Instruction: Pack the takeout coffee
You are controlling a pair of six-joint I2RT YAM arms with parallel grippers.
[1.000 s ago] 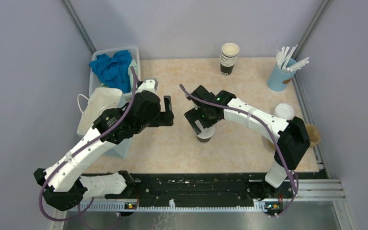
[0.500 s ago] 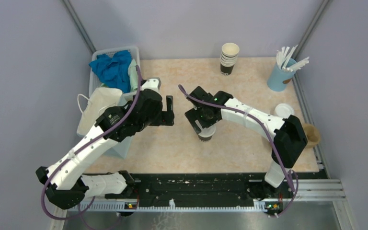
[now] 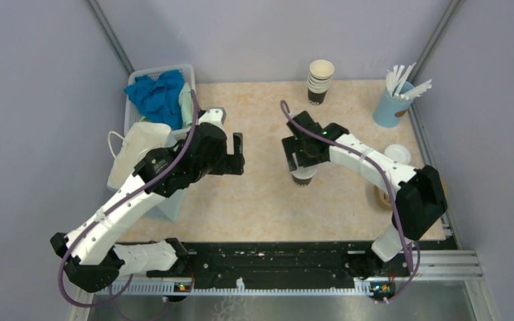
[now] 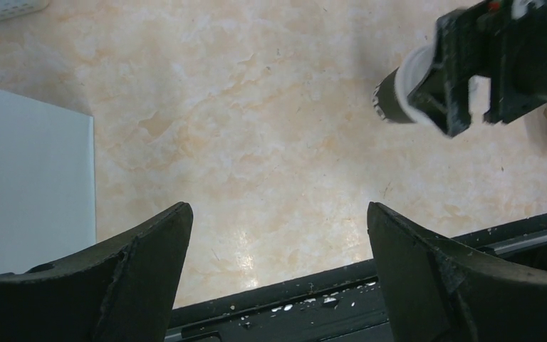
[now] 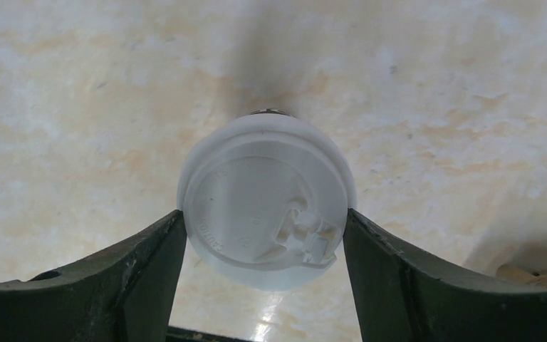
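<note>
The right gripper (image 5: 263, 219) clamps its jaws on the lid (image 5: 256, 185) of the takeout coffee (image 3: 302, 179), mid worktop (image 3: 254, 200), so I would squeeze softly and lift straight up; the left gripper (image 4: 278, 210) has jaws wide open.

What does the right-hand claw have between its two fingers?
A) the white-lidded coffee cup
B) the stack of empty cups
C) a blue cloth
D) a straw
A: the right wrist view shows the takeout coffee sitting between the fingers of the right claw, which touch its lid on both sides.
</note>
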